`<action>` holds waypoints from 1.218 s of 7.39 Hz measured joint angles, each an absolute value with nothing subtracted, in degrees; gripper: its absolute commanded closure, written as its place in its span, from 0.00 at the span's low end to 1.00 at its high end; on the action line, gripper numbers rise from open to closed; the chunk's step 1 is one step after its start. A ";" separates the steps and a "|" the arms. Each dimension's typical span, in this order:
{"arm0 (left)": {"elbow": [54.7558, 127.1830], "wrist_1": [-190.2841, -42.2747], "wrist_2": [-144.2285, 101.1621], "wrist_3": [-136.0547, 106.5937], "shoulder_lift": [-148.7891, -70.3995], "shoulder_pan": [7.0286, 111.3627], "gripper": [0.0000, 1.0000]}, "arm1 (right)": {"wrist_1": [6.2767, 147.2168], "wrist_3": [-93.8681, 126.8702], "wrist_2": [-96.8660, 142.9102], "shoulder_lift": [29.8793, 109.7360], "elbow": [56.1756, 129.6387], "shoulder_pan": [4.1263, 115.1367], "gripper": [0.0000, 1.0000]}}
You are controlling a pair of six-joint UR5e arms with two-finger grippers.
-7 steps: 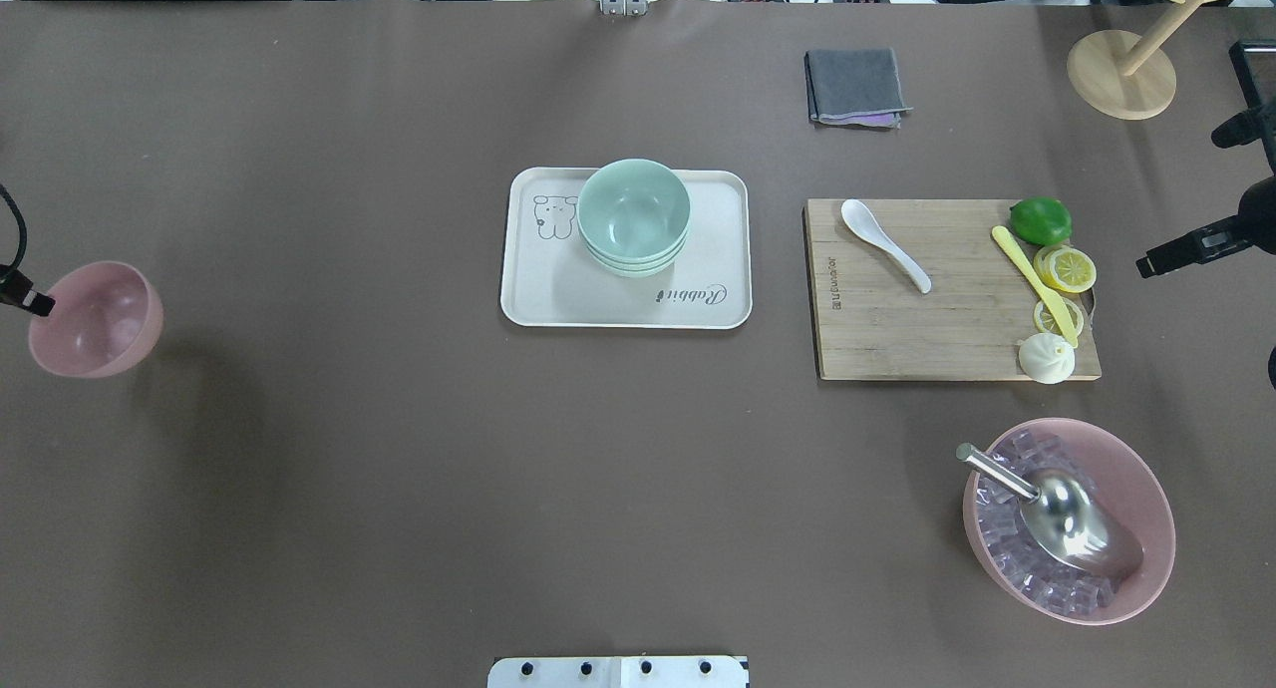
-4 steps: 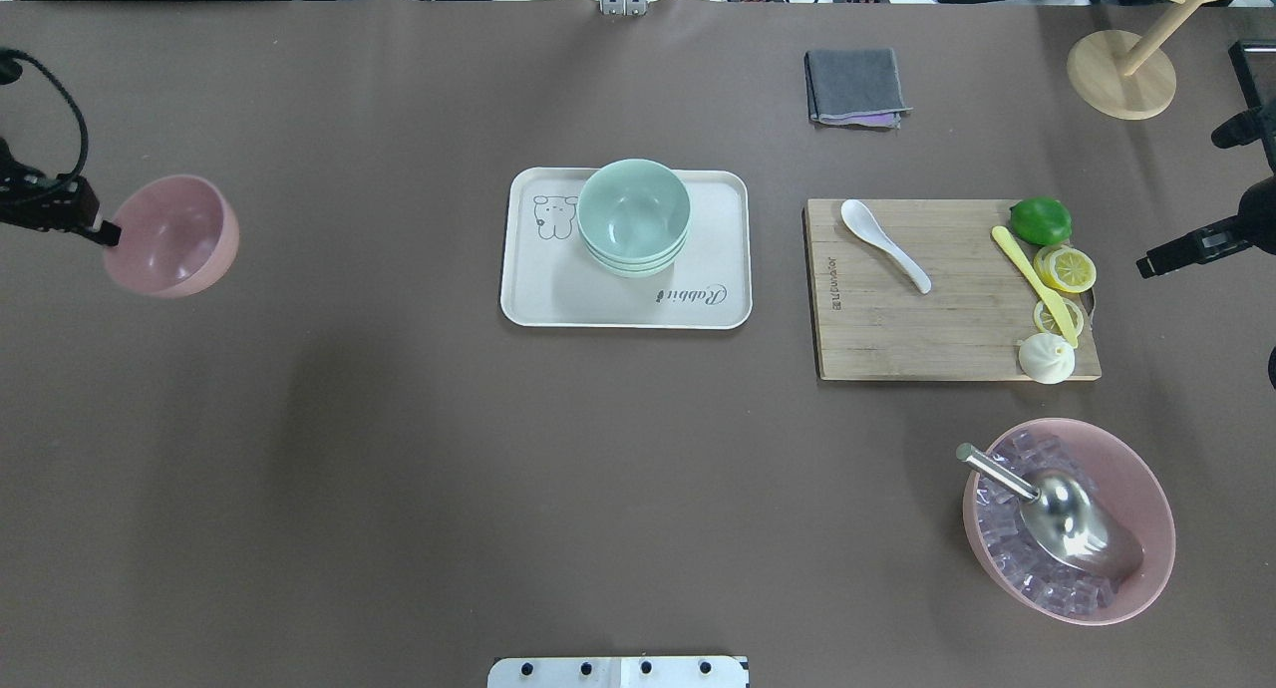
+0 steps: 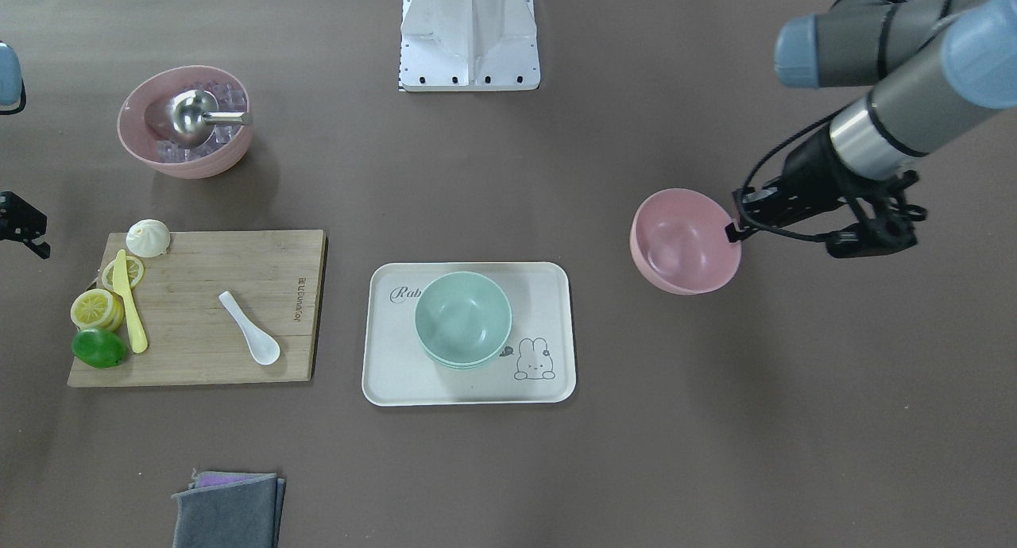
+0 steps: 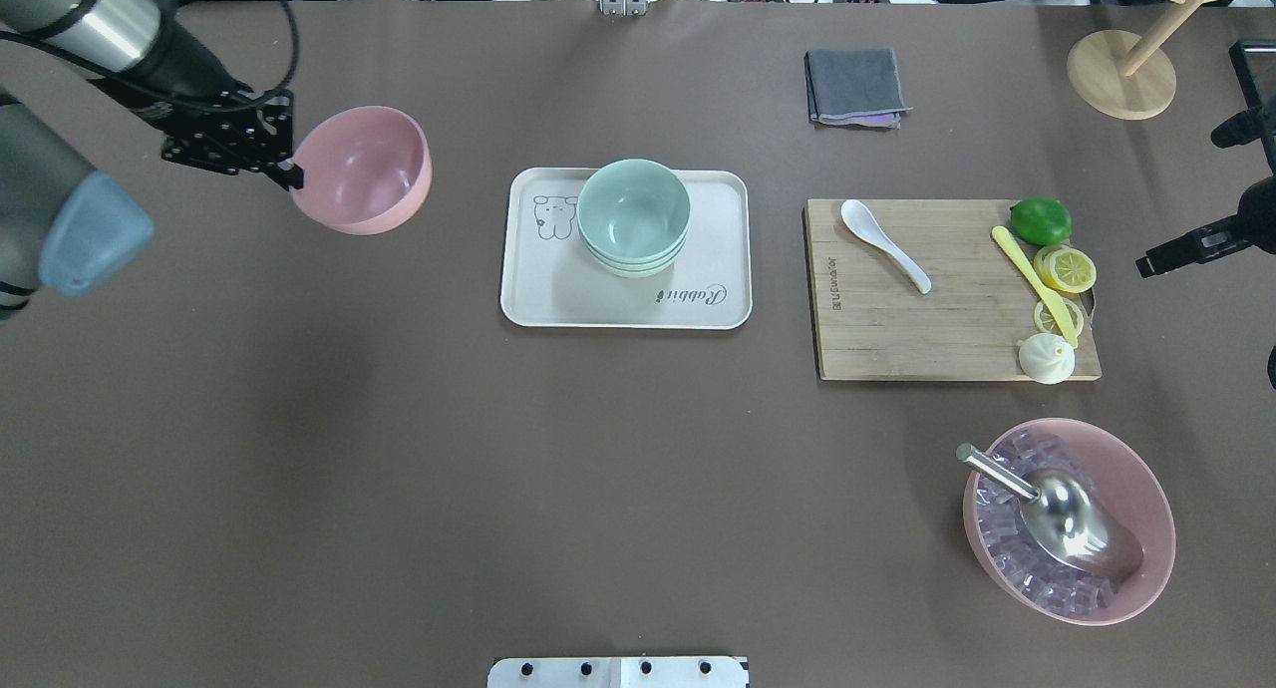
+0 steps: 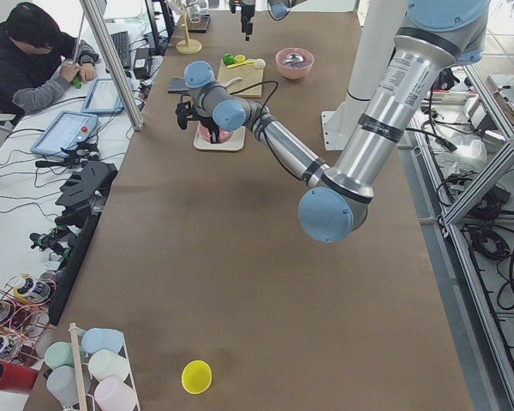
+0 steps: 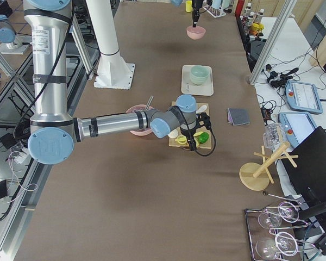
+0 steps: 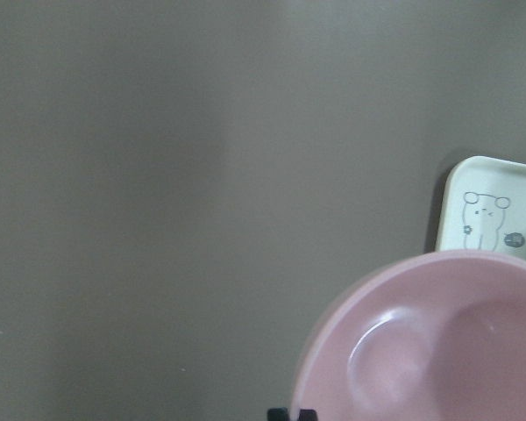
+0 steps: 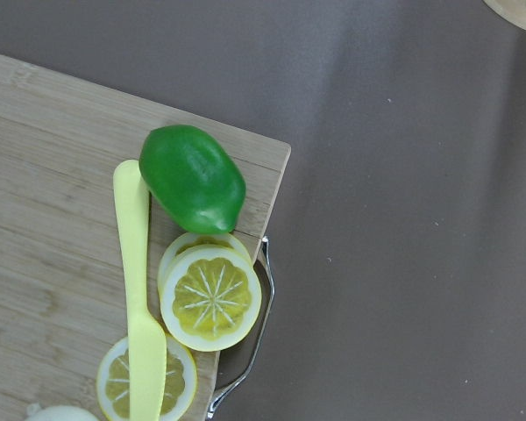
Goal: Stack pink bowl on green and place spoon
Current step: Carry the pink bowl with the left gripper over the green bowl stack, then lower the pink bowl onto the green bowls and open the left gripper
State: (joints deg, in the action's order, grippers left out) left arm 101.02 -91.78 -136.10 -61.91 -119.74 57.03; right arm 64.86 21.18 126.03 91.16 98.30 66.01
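1. The left claw [image 4: 291,175] is clamped on the rim of the pink bowl [image 4: 367,170], holding it upright above the worktop [image 4: 399,489].
2. The stacked green bowls [image 4: 633,212] sit on a cream tray [image 4: 723,304], beyond the pink bowl from that claw and well apart.
3. The white spoon [image 4: 883,243] lies on a bamboo cutting board [image 4: 897,339], between the tray and the right claw [image 4: 1161,259]; I cannot tell whether that claw is open or closed.

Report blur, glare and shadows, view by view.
Left wrist: the pink bowl is close, soft-edged and out of focus. Right wrist: the lime is sharp with a mild sheen. Overhead: bright glare on the scoop, and faint broad shadows on the table.
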 measured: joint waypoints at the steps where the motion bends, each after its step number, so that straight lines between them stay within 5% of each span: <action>1: 99.30 -90.11 -132.29 -67.28 -124.88 52.63 1.00 | 64.86 21.20 126.03 91.15 98.27 66.01 0.00; 5: 85.55 -90.57 -125.69 -76.77 -139.83 45.81 1.00 | 64.86 21.27 126.04 91.08 98.19 65.92 0.00; 9: 78.13 -95.44 -120.28 -79.02 -143.02 42.38 1.00 | 64.86 21.27 126.04 91.06 98.10 65.92 0.00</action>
